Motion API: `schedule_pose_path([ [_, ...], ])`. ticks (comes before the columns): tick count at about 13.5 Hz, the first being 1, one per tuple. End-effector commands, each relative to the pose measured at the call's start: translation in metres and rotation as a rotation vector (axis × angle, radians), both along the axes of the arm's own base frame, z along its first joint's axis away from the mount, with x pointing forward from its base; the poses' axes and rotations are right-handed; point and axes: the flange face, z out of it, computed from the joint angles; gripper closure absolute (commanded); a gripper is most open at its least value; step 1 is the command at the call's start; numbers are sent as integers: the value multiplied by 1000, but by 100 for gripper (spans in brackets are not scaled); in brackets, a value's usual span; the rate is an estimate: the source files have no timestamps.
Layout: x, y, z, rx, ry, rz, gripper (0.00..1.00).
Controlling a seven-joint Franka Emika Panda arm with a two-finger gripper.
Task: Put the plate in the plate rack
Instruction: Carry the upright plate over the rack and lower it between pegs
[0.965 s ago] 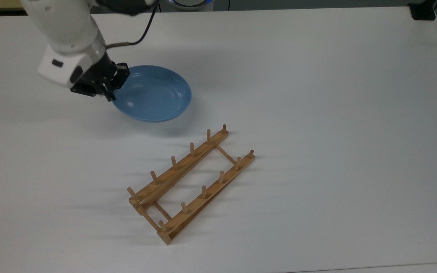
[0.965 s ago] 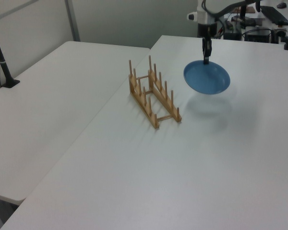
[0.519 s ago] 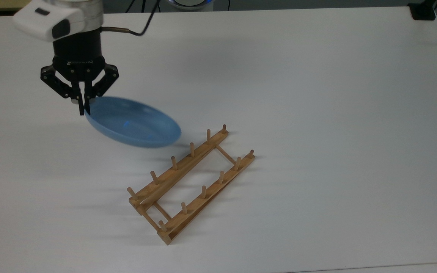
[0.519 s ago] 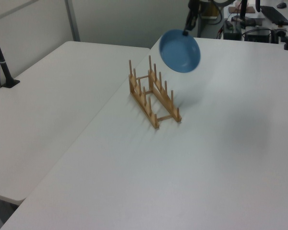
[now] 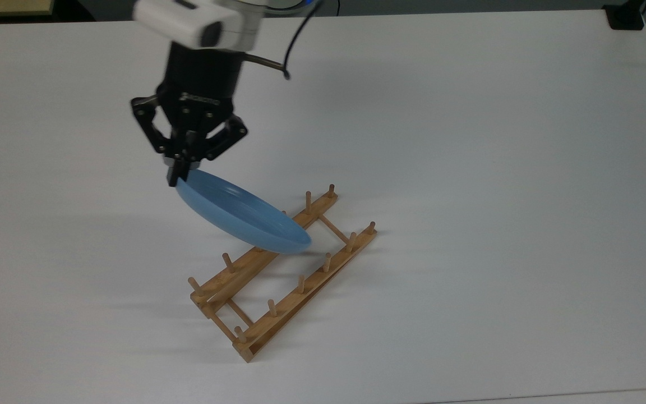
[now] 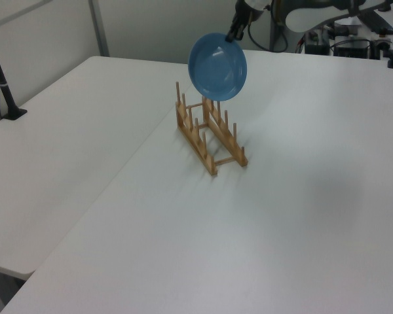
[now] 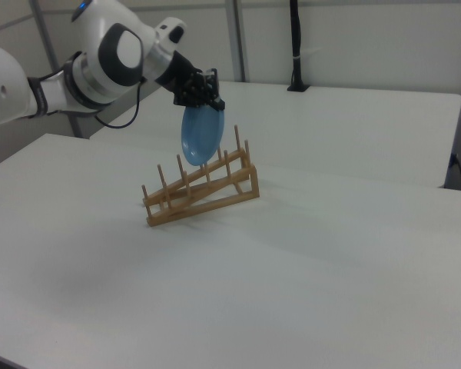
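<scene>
Light-blue plate (image 5: 243, 216) hangs edge-up from the hand (image 5: 179, 175), fingers clamped on its top rim; rest of the disc drops below and away from the hand. In the right view it's near vertical, lower edge over the wooden plate rack (image 5: 284, 272) on the white worktop (image 5: 497, 168), not yet between pegs. Rack's long axis runs diagonally, w/ slots under the plate's far part; plate face looks roughly crosswise to the rails, so next move is prob. mostly straight down.
</scene>
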Motion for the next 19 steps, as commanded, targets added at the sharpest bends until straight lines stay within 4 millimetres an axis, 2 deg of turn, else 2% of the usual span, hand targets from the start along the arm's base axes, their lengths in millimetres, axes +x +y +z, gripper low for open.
schedule_pose_path([
  [1,-1,23,3,-77,-84,-36,100],
  [5,-3,37,9,-114,-125,-42,100],
  [8,-4,54,2,-172,-127,-21,100],
  [10,-2,73,-14,-227,-113,-30,100],
  [14,-4,92,-29,-283,-126,-54,100],
  [15,-4,105,-39,-296,-113,-50,100],
  [19,-6,113,-64,-340,-80,-62,100],
])
